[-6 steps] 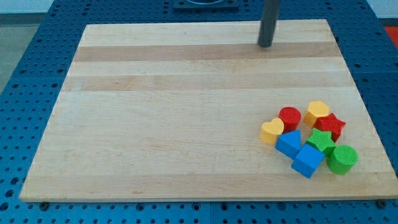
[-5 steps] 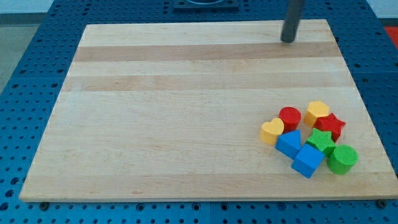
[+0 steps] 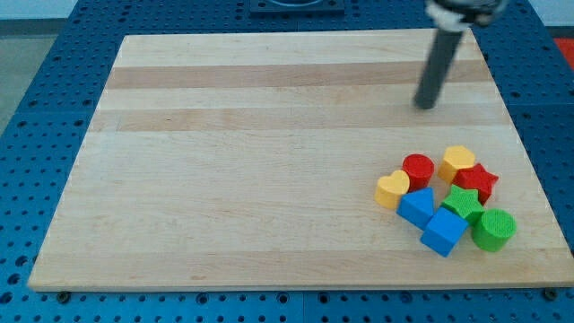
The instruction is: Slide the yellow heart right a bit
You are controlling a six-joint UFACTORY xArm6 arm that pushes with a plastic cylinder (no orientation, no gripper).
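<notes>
1. At the view's left and centre the wooden board (image 3: pixel 269 161) is bare pale wood, sitting on a blue pegboard table (image 3: pixel 36 179).

2. The yellow heart (image 3: pixel 392 188) is the leftmost block of a tight cluster at the view's lower right. Its left side faces open board, with nothing against it.

3. Just right of the heart sit the red cylinder (image 3: pixel 417 169), touching or nearly touching its upper right, and a blue block (image 3: pixel 416 206) against its lower right. A push to the right therefore presses the heart into these neighbours.

4. Further right in the cluster are a blue cube (image 3: pixel 444 232), a yellow block (image 3: pixel 458 161), a green star (image 3: pixel 463 203), a red star (image 3: pixel 478 180) and a green cylinder (image 3: pixel 492 228), all packed close together.

5. My tip (image 3: pixel 425 105) rests on the board toward the view's top right, well apart from every block. I have no pincer: the arm ends in a plain dark rod that cannot open, close or hold anything, and it touches no block.

6. The relation that matters: the heart lies below my tip and to its left. To push it right, I judge that I must first come down past the cluster's left edge and stand on the heart's open left side, then press gently toward the view's right.
</notes>
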